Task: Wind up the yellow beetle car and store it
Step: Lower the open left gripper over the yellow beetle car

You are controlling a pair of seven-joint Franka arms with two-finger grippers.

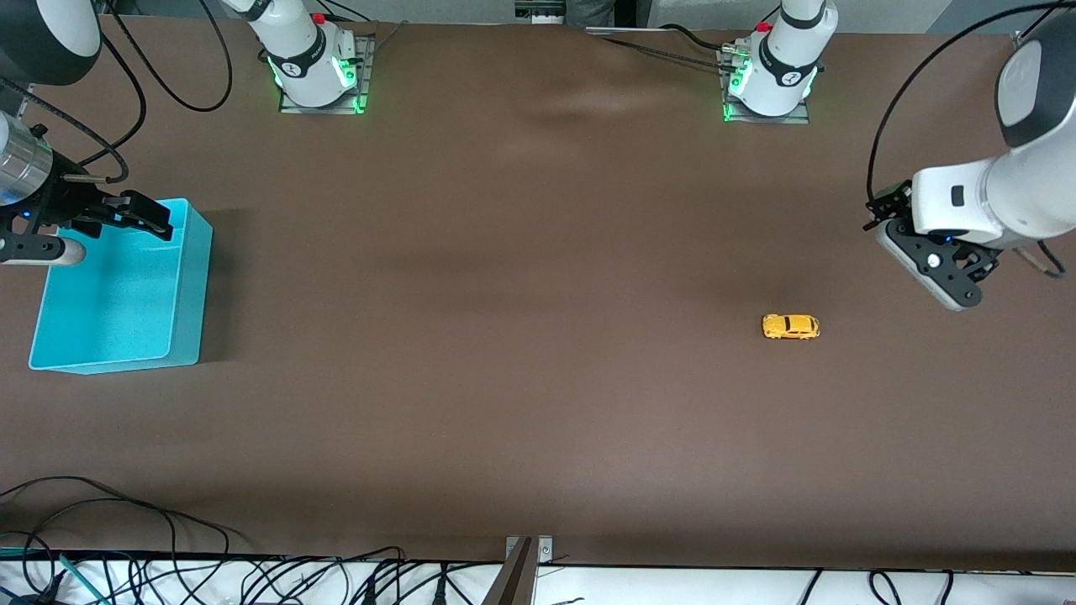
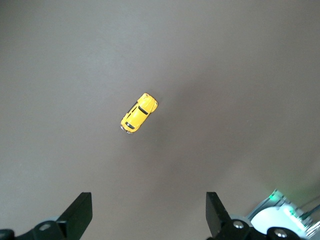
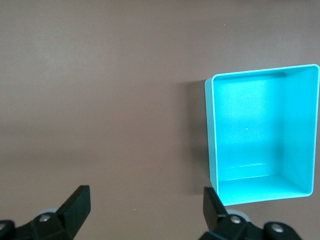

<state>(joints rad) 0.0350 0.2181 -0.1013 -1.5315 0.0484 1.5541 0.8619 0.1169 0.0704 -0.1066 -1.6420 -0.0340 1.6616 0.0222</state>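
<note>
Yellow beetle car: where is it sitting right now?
The yellow beetle car sits on the bare table toward the left arm's end, below the open left gripper, apart from it.

The left gripper [image 1: 946, 286] hangs in the air at its own arm's end of the table [image 1: 538, 378], fingers spread wide with nothing between them. The right gripper [image 1: 139, 217] hangs at its own end, likewise spread and holding nothing.

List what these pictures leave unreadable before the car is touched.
- yellow beetle car: wind-up mechanism not visible, too small in the front and left wrist views.
- left gripper: hidden under its own wrist in the front view.
- turquoise bin: one corner covered by the right gripper.
</note>
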